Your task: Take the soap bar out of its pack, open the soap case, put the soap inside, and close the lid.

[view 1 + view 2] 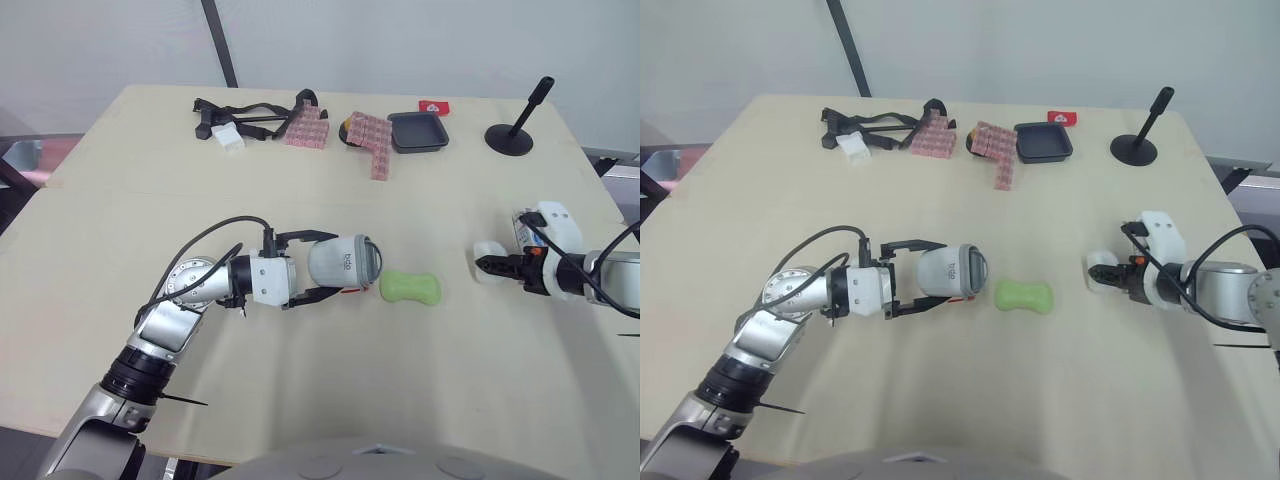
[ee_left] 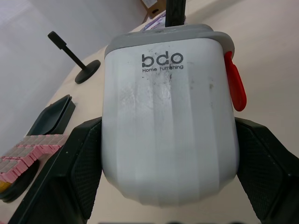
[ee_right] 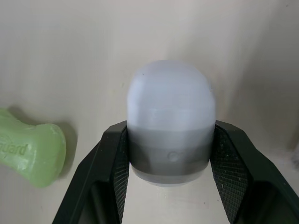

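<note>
Soap bar (image 1: 410, 288) unwrapped, case in 2 parts

Left tool (image 1: 338, 266) is clamped on the white soap case body (image 1: 347, 260), held on its side. The case's grey-rimmed mouth faces the green bar, which lies bare on the tabletop (image 1: 300, 180) just beside it. Right tool (image 1: 487, 264) grips the domed lid (image 1: 488, 249), well apart from the case. Unpacking and opening look done; loading the soap and closing the lid remain.

Soap bar (image 1: 410, 288): pale green, waisted, unwrapped, lying flat just beside the case's rim.
Soap case (image 1: 343, 262): white body, grey rim, red tab, on its side in the left gripper (image 1: 340, 265), lid off.
Lid (image 3: 171, 107): white dome, grey band, clamped in the right gripper (image 3: 170, 140), beyond the soap.
</note>
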Robot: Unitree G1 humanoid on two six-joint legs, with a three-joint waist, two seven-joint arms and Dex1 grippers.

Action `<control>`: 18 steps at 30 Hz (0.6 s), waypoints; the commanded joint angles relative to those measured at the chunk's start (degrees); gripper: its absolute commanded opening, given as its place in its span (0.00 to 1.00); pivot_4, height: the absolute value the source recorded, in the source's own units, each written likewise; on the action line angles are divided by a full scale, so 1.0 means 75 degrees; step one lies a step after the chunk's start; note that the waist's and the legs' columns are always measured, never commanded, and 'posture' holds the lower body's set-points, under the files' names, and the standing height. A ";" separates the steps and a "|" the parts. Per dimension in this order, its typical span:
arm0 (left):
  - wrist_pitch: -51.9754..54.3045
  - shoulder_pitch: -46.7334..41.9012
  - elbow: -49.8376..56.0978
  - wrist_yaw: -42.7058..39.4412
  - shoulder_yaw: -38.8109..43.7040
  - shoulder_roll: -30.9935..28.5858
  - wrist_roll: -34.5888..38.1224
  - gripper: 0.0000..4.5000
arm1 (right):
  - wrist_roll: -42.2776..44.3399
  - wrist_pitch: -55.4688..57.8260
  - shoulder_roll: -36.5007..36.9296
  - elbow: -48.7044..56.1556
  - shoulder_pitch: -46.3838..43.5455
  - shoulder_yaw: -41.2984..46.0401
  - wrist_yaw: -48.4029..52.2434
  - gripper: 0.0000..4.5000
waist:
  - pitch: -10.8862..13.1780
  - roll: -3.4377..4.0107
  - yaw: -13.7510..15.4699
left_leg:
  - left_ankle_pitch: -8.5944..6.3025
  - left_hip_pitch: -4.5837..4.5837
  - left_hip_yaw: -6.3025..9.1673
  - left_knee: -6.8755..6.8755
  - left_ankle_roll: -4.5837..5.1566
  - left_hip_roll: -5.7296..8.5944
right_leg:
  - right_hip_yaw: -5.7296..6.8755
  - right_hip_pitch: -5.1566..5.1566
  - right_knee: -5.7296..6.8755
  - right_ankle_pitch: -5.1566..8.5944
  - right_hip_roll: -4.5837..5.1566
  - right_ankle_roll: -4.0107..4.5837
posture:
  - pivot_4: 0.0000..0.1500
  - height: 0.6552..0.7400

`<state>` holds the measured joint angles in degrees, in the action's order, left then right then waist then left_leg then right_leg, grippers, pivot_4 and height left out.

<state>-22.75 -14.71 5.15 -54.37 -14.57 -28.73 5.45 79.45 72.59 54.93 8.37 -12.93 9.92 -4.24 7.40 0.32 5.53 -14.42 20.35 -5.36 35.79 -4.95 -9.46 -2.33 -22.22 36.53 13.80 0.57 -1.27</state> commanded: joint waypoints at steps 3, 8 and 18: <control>0.0022 0.0074 0.0243 0.0146 0.0062 -0.0019 0.0042 0.77 | -0.0517 0.0288 -0.0297 -0.0091 -0.0404 0.0124 -0.0102 0.44 | 0.0000 0.0000 -0.0009 | 0.0000 -0.0001 0.0000 0.0000 0.0000 0.0000 | 0.0000 0.0000 0.0002 0.0000 0.0000 0.0000 | 1.00 0.97; 0.0073 0.0136 0.0289 0.0235 0.0089 -0.0018 0.0002 0.77 | -0.0935 0.0518 -0.0611 -0.0338 -0.0680 0.0185 0.0009 0.44 | -0.0001 0.0000 -0.0051 | 0.0001 -0.0007 0.0000 0.0002 -0.0002 -0.0001 | 0.0000 0.0003 0.0008 0.0000 0.0000 0.0000 | 1.00 0.97; 0.0143 0.0148 0.0309 0.0339 0.0096 -0.0032 -0.0019 0.77 | -0.1463 0.0961 -0.1102 -0.0392 -0.0991 0.0606 0.0207 0.96 | -0.0001 0.0006 -0.0108 | 0.0004 -0.0011 0.0000 0.0006 -0.0007 0.0000 | -0.0002 0.0005 0.0019 0.0000 0.0000 0.0000 | 1.00 0.97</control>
<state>-21.52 -13.51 5.52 -52.45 -14.57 -28.74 4.83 69.56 79.55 46.58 4.84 -19.32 11.90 -3.20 7.39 0.37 4.72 -14.39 20.26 -5.36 35.83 -5.00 -9.46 -2.34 -22.18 36.66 13.80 0.56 -1.27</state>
